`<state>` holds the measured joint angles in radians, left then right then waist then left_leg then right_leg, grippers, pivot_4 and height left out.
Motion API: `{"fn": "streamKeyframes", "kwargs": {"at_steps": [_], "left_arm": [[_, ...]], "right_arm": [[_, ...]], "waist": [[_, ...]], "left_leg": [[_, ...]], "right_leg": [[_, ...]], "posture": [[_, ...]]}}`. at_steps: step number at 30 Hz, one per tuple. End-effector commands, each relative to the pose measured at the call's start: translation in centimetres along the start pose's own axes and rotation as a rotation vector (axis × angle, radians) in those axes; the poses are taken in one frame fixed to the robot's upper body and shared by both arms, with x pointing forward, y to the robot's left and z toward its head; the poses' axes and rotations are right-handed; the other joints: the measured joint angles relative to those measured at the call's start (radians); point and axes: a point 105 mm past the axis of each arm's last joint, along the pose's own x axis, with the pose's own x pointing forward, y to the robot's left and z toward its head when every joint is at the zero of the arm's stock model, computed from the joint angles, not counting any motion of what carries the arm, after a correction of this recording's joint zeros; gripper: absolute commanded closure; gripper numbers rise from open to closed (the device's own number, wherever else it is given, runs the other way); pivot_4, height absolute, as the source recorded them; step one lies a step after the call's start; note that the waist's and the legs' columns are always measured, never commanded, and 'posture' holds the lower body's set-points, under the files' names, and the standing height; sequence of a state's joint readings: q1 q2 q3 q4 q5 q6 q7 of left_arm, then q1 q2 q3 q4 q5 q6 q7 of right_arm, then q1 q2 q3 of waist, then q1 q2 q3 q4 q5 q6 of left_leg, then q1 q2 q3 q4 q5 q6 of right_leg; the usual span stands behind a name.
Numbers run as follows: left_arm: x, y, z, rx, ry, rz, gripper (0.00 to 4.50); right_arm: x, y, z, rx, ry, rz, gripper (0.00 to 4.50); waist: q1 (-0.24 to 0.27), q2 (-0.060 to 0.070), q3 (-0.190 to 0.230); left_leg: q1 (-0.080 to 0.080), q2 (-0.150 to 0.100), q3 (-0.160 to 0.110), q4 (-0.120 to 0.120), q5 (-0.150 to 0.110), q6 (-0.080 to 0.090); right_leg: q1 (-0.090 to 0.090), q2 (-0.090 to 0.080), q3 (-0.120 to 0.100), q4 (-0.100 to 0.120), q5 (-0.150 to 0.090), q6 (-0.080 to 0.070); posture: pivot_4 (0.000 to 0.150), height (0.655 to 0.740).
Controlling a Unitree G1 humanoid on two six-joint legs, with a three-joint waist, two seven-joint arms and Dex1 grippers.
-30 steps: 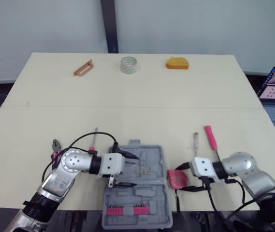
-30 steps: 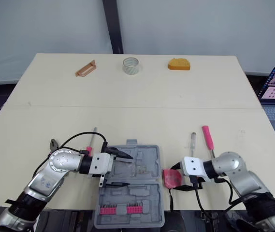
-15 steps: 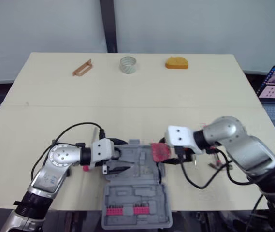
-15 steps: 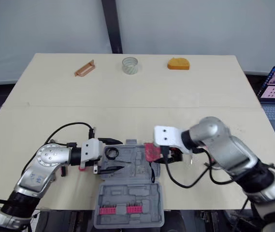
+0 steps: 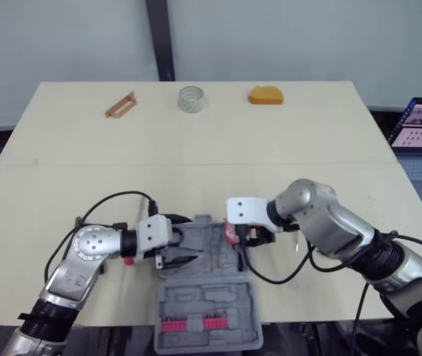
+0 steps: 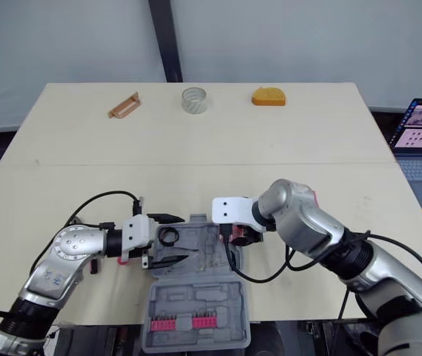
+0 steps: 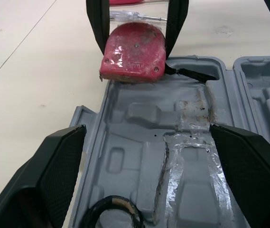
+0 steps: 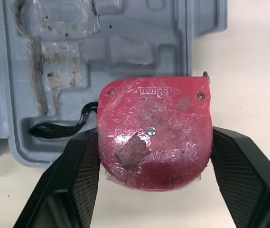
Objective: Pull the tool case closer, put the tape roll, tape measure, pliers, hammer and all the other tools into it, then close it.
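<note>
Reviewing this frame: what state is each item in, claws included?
tool case: open, lying flat.
red tape measure: gripped, at the case's rim.
right claw: shut on the red tape measure.
left claw: open, empty, over the case.
tape roll: already packed, in the case below the left claw.
laptop: open, screen lit.
</note>
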<state>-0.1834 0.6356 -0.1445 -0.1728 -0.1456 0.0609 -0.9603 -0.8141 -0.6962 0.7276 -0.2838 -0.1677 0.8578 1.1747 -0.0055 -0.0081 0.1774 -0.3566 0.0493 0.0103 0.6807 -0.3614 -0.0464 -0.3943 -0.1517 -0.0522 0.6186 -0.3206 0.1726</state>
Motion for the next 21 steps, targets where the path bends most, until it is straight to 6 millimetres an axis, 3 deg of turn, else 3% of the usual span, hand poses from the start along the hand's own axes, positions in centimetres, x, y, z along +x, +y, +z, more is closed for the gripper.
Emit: {"fn": "streamKeyframes", "kwargs": {"at_steps": [1, 21], "left_arm": [[0.1, 0.2, 0.4, 0.022, -0.017, 0.007, 0.00], [0.3, 0.1, 0.4, 0.024, -0.022, 0.003, 0.00]], "right_arm": [[0.2, 0.2, 0.3, -0.031, 0.000, -0.022, 1.57], [1.6, 0.8, 0.9, -0.053, -0.027, -0.009, 1.57]], "waist": [[0.000, 0.000, 0.000], [0.001, 0.000, 0.000]], "left_leg": [[0.000, 0.000, 0.000, 0.000, 0.000, 0.000], [0.000, 0.000, 0.000, 0.000, 0.000, 0.000]], "right_leg": [[0.000, 0.000, 0.000, 0.000, 0.000, 0.000], [0.000, 0.000, 0.000, 0.000, 0.000, 0.000]], "posture": [[0.150, 0.7400], [0.150, 0.7400]]}}
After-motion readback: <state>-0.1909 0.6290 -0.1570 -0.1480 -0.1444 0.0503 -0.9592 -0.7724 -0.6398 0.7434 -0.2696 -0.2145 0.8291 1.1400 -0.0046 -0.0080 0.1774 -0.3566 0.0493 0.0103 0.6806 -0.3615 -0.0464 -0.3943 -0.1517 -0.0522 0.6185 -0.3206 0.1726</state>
